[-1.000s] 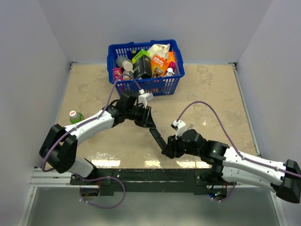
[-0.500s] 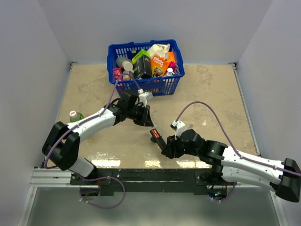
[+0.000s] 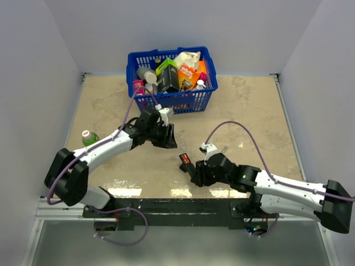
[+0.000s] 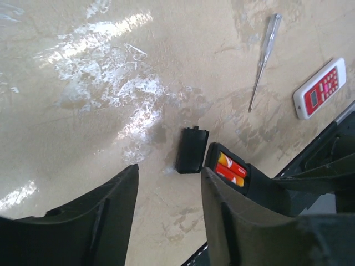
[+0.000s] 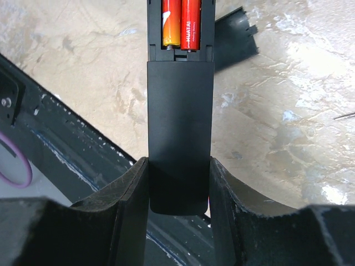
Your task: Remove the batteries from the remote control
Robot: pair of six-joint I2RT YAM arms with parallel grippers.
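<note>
My right gripper (image 5: 178, 166) is shut on the lower body of a black remote control (image 5: 180, 111) and holds it just above the table near the front edge (image 3: 187, 165). Its battery bay is open, with two red and orange batteries (image 5: 181, 21) side by side inside; they also show in the left wrist view (image 4: 231, 168). A small black cover plate (image 4: 192, 149) lies flat on the table beside the remote's open end. My left gripper (image 4: 169, 173) is open and empty, above and behind the cover plate (image 3: 169, 138).
A blue basket (image 3: 145, 101) full of packages stands at the back. A green bottle (image 3: 89, 137) lies at the left. A thin screwdriver (image 4: 264, 58) and a white remote (image 4: 320, 88) lie on the table beyond the black remote. The dark frame (image 5: 66, 160) runs along the front edge.
My left gripper was at the remote's far end, then drew back to the left. The battery bay now shows open, and the cover plate lies on the table.
</note>
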